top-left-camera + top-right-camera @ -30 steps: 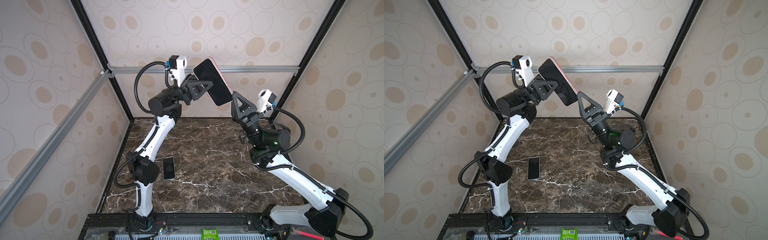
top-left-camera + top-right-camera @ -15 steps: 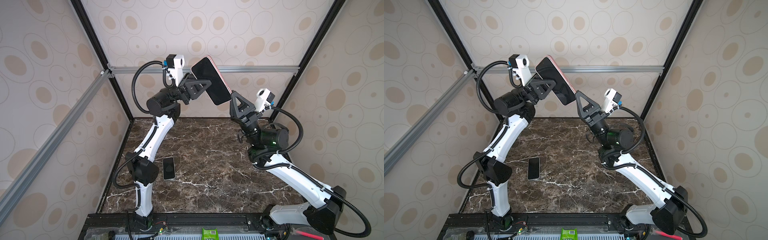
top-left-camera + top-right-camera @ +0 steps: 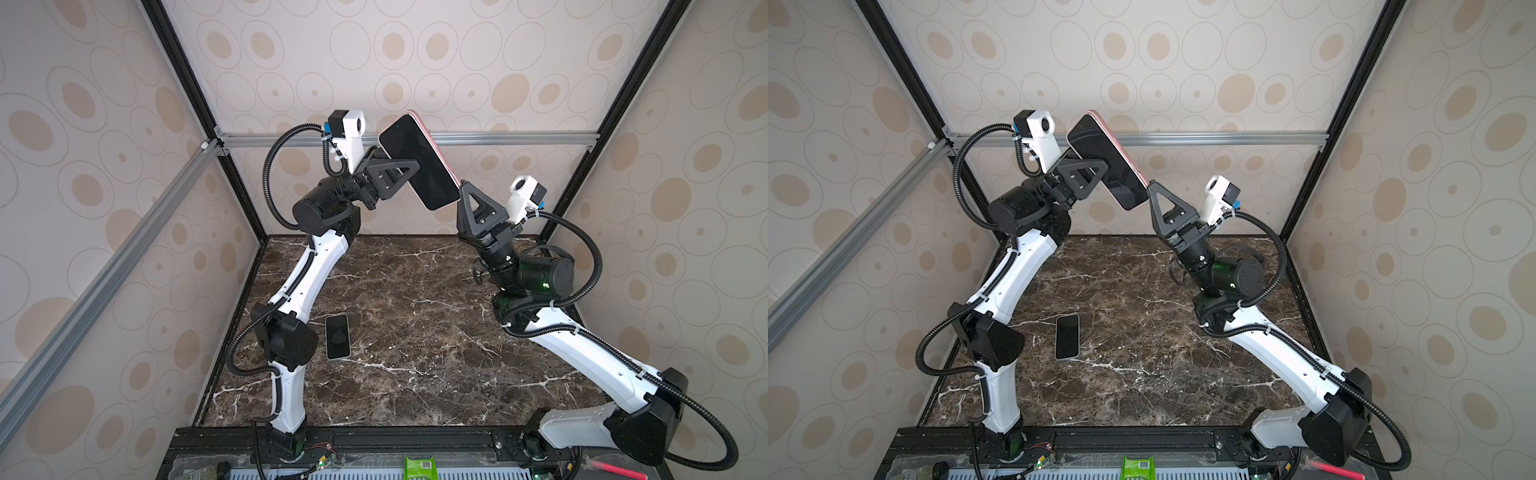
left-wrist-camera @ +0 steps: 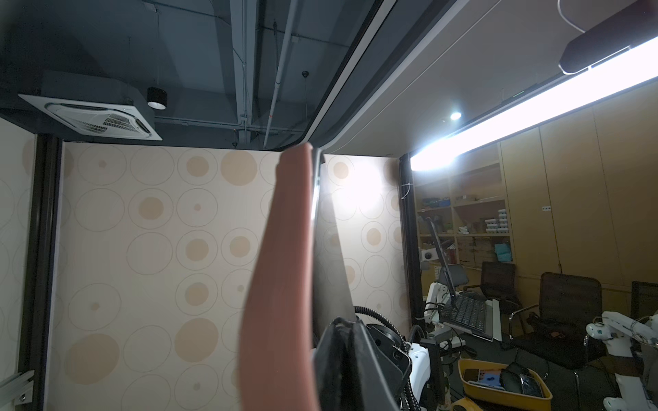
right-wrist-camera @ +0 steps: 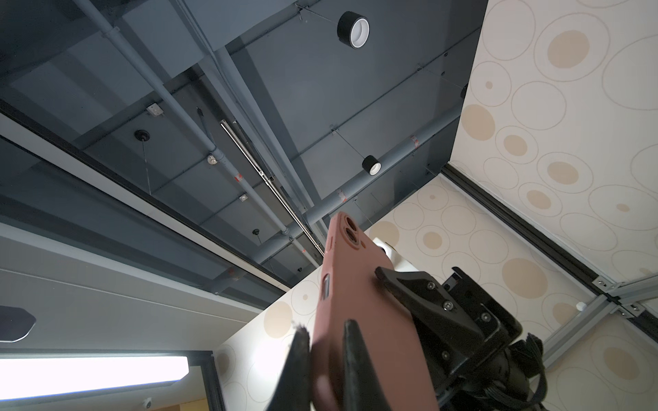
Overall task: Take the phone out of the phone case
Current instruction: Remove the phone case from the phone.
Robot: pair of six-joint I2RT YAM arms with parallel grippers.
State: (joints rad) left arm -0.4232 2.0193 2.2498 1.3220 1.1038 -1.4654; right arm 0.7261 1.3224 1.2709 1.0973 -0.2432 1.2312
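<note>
The phone point(image 3: 417, 160) between the two pincers has a shiny black glass front. Its case point(image 5: 359, 306) is pink, smooth and matt. The left pincer point(image 3: 411, 164) and the right pincer point(image 3: 462, 187) are dull black plastic. Far below them, the table point(image 3: 415, 291) looks like shiny brown stone with white veins. Behind the pincers runs a bar point(image 3: 519, 138) of pale, dull metal.

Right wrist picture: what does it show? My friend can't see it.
A pink case, seen from its back, points toward a dark ceiling with pipes. The right hand pinches its near end, and the left hand clamps it midway. A dotted wall stands behind.
</note>
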